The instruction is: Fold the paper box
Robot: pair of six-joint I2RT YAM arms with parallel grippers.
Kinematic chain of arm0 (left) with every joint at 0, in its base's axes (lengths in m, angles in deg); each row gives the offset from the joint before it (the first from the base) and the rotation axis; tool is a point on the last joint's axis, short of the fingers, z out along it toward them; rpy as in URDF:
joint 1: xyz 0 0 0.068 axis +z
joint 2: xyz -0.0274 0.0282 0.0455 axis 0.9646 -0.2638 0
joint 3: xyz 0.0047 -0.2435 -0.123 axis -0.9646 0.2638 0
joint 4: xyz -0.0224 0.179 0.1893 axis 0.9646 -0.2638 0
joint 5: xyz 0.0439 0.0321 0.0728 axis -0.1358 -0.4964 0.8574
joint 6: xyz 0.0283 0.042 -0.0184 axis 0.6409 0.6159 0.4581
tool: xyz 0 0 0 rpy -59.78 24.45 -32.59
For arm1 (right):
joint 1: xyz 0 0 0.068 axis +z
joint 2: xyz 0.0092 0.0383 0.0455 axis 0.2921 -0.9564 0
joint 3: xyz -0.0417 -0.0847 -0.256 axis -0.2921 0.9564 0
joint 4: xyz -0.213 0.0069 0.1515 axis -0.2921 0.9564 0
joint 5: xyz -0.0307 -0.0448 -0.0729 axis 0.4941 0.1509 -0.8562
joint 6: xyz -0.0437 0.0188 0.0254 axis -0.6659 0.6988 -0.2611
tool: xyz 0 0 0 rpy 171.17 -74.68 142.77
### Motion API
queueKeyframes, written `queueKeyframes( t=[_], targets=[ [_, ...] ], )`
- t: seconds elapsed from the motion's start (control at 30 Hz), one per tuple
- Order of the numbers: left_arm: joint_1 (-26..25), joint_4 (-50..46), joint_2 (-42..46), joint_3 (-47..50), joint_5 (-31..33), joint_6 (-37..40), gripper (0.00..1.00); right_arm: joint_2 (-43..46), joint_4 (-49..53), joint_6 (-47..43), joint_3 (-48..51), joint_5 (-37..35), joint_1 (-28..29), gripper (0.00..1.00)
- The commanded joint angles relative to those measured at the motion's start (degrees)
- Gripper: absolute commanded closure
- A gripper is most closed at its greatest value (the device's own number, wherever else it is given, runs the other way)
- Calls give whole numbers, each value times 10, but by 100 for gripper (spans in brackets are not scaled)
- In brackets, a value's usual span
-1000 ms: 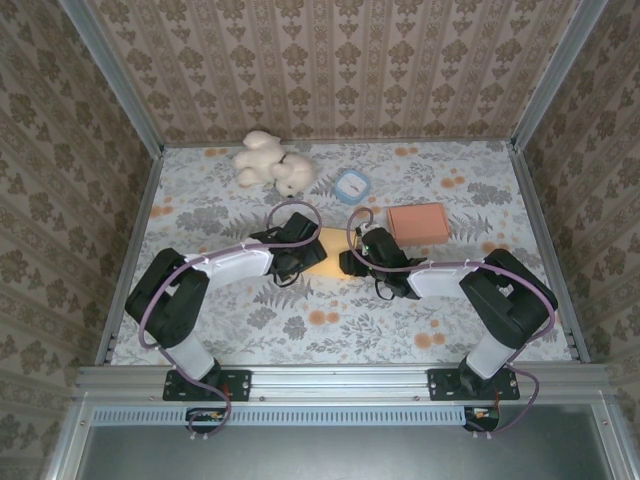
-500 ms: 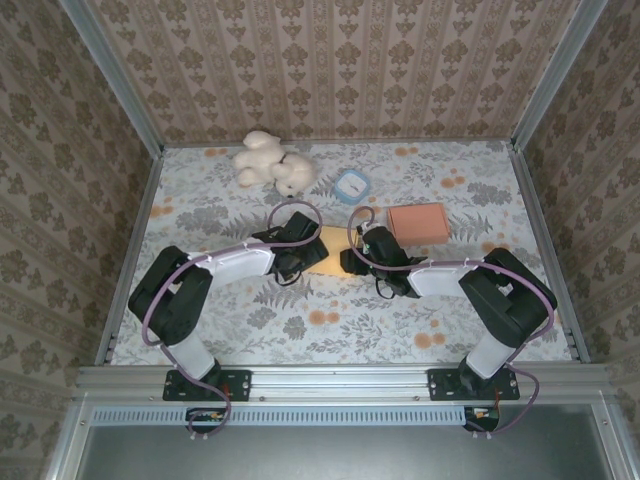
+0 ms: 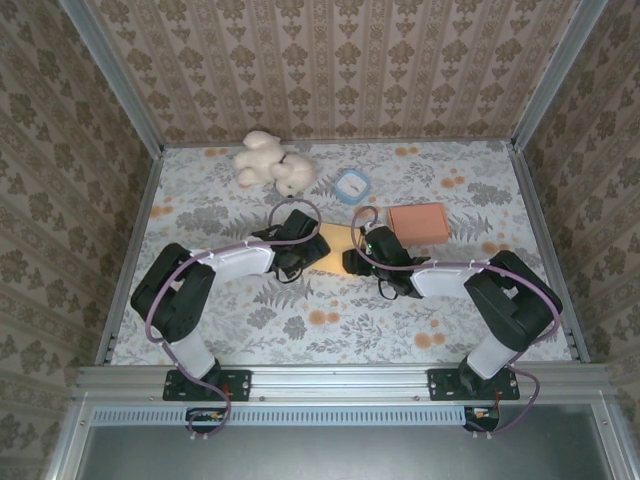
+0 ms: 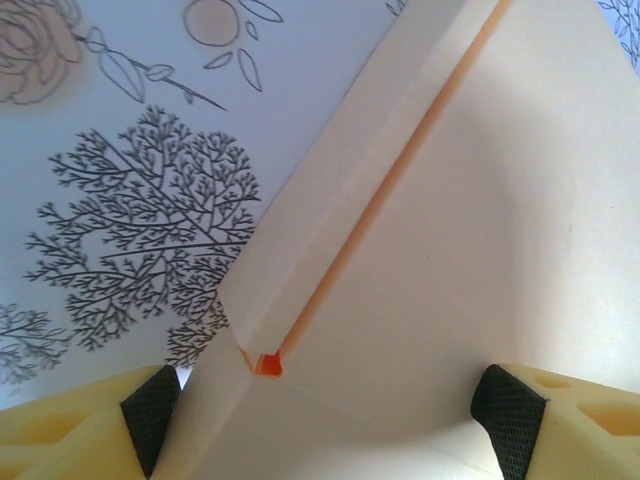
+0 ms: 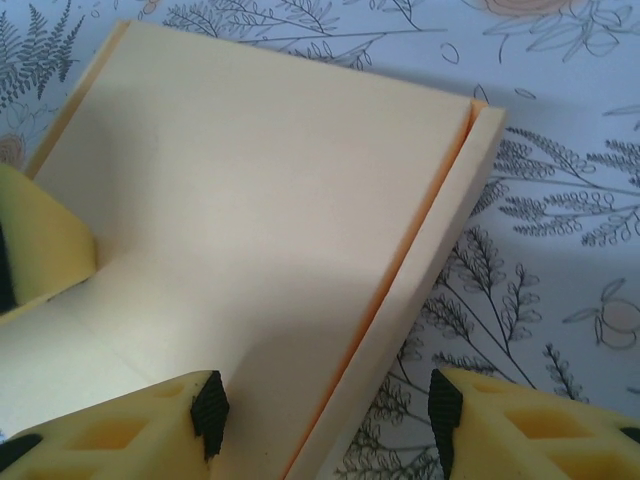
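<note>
Right wrist, right gripper [image 5: 325, 410] unclenched astride paper box [image 5: 250, 200] edge, left gripper [image 4: 325, 410] spread likewise, table [image 5: 560, 200] alongside.

The top camera hangs high at the near side, looking down over the whole bench [image 3: 330, 330]. Both wrist cameras press close from opposite sides onto the same box [image 4: 480, 250], mid-bench.

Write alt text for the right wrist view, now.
A cream paper box, with a narrow strip folded along its right edge, sits on the floral table cover. The right hand is at the bottom of the frame, its yellow fingers open and straddling that strip.
</note>
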State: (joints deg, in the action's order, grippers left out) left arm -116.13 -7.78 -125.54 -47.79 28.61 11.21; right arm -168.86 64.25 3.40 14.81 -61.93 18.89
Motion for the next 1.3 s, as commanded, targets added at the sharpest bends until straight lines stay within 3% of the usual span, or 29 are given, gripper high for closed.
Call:
queueKeyframes(
  t=[0.0,0.4,0.8,1.07,1.27],
  targets=[
    [2,-29,-29,7,-11,3,19,20,49,24,22,31,6,41],
    [3,-34,-31,5,-9,2,19,99,56,67,54,20,31,41],
    [3,-35,-31,7,-8,2,19,11,-42,94,51,70,34,47],
    [3,-37,-31,6,-8,6,19,11,-21,69,47,31,42,52],
    [4,-41,-31,4,-5,6,19,7,-44,79,53,58,46,53]
  ],
)
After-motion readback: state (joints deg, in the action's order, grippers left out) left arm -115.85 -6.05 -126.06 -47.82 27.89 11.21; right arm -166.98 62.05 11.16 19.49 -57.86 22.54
